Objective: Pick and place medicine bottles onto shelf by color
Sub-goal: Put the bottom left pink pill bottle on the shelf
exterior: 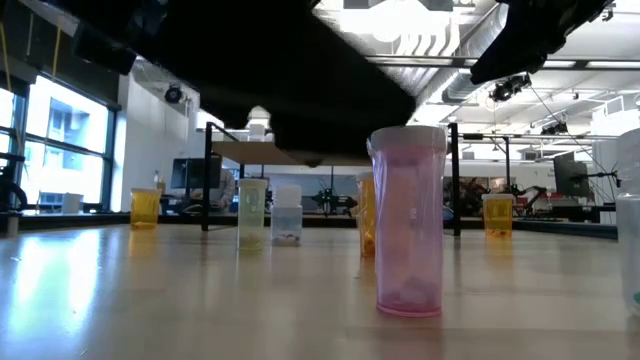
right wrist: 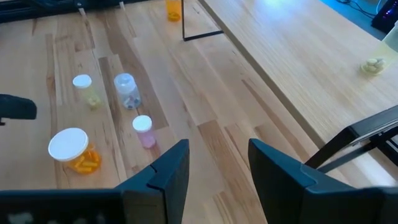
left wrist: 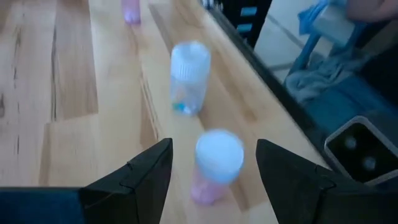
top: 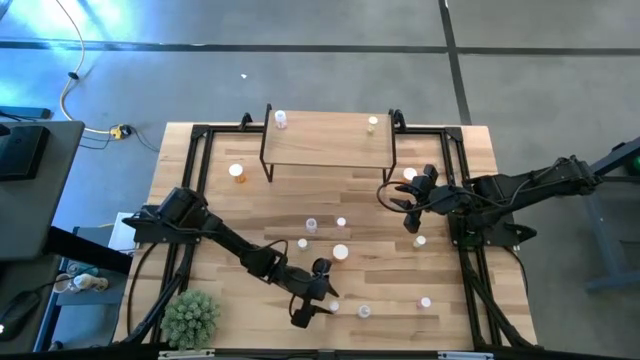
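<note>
My left gripper is open near the table's front edge. Its fingers stand on either side of a small pink bottle with a white cap, which stands upright on the table. Past it stand a whitish-blue bottle and another pink one. My right gripper is open and empty above the table, right of centre and near the shelf's right end. The shelf stands at the far middle and carries a whitish bottle and a yellowish one.
More bottles stand at the table's middle: a large orange one, a pink one, a bluish one and a yellowish one. An orange bottle stands left of the shelf. A green spiky plant ball sits at the front left corner.
</note>
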`<act>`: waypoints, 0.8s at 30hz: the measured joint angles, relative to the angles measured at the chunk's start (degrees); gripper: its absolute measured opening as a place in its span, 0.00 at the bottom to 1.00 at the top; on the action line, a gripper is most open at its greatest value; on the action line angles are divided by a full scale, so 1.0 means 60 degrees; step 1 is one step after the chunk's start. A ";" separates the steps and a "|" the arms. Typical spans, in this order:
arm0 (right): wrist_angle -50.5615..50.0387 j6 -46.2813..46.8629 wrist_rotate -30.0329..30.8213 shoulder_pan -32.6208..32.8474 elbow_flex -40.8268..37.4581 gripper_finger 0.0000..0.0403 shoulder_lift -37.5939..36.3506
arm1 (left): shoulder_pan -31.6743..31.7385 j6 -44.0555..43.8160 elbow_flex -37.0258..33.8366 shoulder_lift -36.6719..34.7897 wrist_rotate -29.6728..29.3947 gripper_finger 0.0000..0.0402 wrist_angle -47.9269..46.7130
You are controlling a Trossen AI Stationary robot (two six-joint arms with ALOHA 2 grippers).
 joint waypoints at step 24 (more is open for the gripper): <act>-0.0108 0.0003 0.0003 -0.0001 0.0000 0.39 0.0004 | 0.0018 0.0028 0.0378 0.0528 0.0039 0.53 -0.0006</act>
